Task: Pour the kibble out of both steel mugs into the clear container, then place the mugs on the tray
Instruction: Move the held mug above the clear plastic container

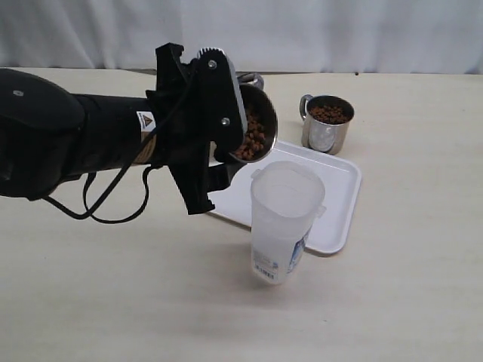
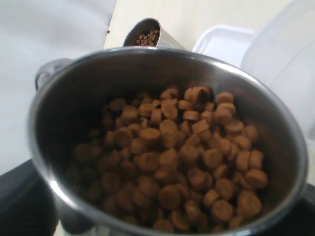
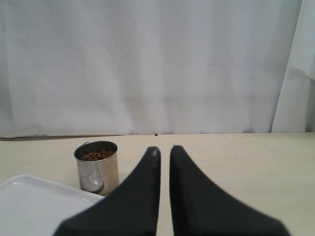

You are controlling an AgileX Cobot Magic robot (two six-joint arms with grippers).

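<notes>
My left gripper (image 1: pixel 240 121) is shut on a steel mug (image 1: pixel 260 121), tipped on its side just above and left of the clear container (image 1: pixel 283 219). Kibble (image 2: pixel 182 152) piles toward the mug's lower lip (image 2: pixel 275 196) and stays inside it. The container stands upright on the table at the tray's (image 1: pixel 339 204) near edge and looks empty. The second steel mug (image 1: pixel 328 124) stands upright beyond the tray, full of kibble (image 1: pixel 330 113). My right gripper (image 3: pixel 164 150) is shut with nothing in it, high over the table to the right of that mug (image 3: pixel 97 167).
A white curtain (image 3: pixel 157 64) hangs behind the table's far edge. The left arm's black body and cable (image 1: pixel 98 204) stretch over the left of the table. The right arm is outside the exterior view.
</notes>
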